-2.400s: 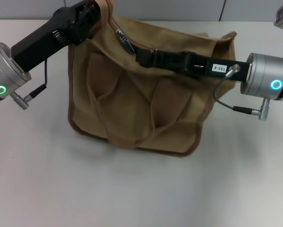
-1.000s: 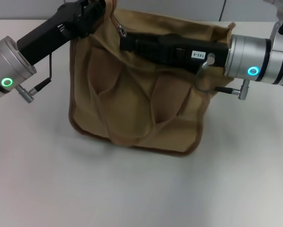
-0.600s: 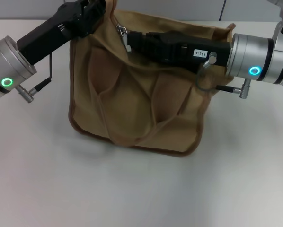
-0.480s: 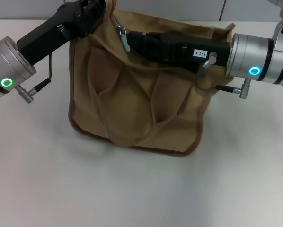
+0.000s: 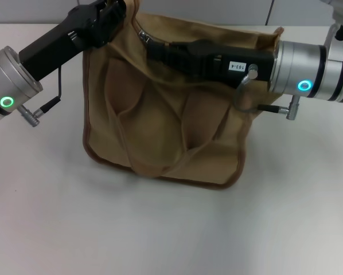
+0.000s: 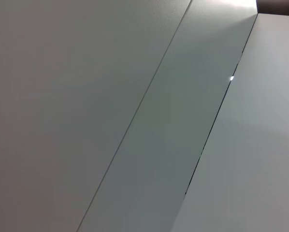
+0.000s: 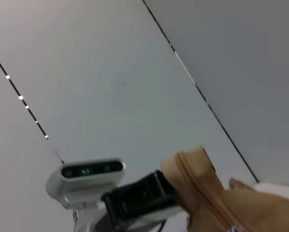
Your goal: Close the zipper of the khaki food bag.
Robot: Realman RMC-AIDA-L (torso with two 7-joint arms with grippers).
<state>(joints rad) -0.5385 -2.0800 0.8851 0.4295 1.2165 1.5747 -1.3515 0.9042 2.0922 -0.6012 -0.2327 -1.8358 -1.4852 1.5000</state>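
- One khaki food bag stands on the white counter, toward the far edge, its broad front face to the near edge.
- Two arms reach over it. The left end effector sits at the bag's far-left top corner, closed on a fold of the fabric there and holding it up.
- The right end effector lies stretched across the bag's top from the right side, its black body covering much of the top seam.
- The zipper shows only as a short stretch with its silver pull, just beside the right end effector's tip near the left top corner. I cannot tell whether those fingers pinch the pull or stand apart.
- One wide handle loop hangs slack down the front face.
- In the right wrist view, one tan corner of the bag is gripped by the other arm's black end effector, with grey wall panels behind.
- The left wrist view shows only grey wall panels.
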